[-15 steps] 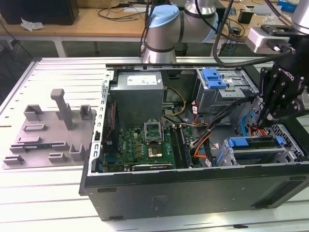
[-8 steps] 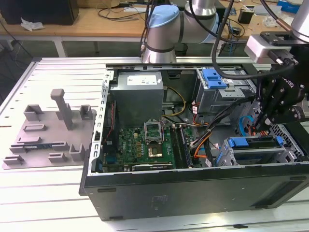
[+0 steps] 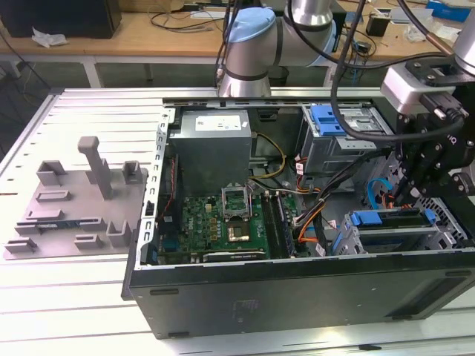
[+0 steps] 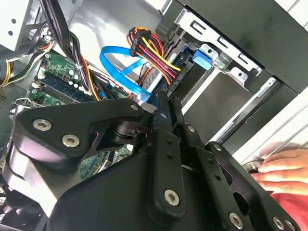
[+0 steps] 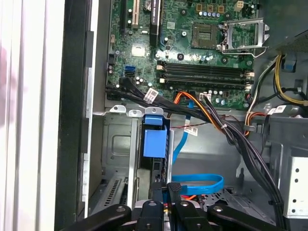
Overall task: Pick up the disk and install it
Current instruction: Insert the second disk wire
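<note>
- The disk (image 5: pixel 155 144), in its blue carrier, sits upright in the drive cage (image 5: pixel 118 144) of the open computer case (image 3: pixel 297 297).
- The pincer (image 5: pixel 166 190) hovers just above it, fingers drawn close together on something thin.
- A hand (image 4: pixel 284 168) rests beside the case.

The computer case (image 3: pixel 297 289) lies open on the table (image 3: pixel 74 297), motherboard (image 3: pixel 223 222) inside toward the exterior view's left, power supply (image 3: pixel 215 144) behind it. Drive cage (image 3: pixel 415 237) sits at the case's near corner on the exterior view's right, the disk (image 3: pixel 386 219) slotted in it, the gripper (image 3: pixel 408 194) right above. A parts tray (image 3: pixel 74 208) rests on the table, left of the case. A hand (image 4: pixel 284 166) lies just outside the case wall.
</note>
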Controlling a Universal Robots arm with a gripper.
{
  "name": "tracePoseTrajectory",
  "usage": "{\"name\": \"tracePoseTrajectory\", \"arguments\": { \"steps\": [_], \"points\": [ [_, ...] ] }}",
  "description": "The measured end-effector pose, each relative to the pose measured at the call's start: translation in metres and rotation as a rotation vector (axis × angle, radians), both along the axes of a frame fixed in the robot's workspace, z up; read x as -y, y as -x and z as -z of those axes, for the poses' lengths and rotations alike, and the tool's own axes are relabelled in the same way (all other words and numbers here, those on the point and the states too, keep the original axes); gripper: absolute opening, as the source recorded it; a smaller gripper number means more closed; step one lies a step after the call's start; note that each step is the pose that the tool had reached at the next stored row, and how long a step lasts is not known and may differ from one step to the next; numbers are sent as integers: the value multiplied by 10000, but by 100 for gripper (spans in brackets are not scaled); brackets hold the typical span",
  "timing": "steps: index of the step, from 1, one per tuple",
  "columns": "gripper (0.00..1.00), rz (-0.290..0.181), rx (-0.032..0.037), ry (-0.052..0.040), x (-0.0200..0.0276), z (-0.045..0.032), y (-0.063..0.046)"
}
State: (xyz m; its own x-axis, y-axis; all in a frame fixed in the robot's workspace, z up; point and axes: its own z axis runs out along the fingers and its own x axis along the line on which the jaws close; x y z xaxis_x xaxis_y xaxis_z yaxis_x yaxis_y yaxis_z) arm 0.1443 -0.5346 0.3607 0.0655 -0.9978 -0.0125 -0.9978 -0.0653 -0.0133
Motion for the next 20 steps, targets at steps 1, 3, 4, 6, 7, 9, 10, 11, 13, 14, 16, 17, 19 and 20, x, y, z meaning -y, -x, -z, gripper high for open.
{"name": "tracePoseTrajectory", "arguments": {
  "steps": [1,3,4,6,7,9,10,11,13,14,16,17,19,20],
  "points": [
    [16,-17,0,-26,3,4,0],
    [16,-49,1,-65,13,13,0],
    [16,-58,1,-79,16,17,0],
    [16,-77,1,-106,23,24,0],
    [16,-82,1,-116,25,27,0],
    [16,-87,2,-145,36,33,0],
    [16,-87,2,-175,44,37,0],
    [16,-87,2,-199,48,40,0],
    [16,-85,2,-260,64,47,-3],
    [16,-86,2,-272,68,49,-5],
    [16,-86,3,-279,81,53,-9],
    [16,-85,3,-280,83,54,-10],
    [16,-85,2,-278,85,54,-10],
    [16,-84,2,-278,85,54,-10]
  ]
}}
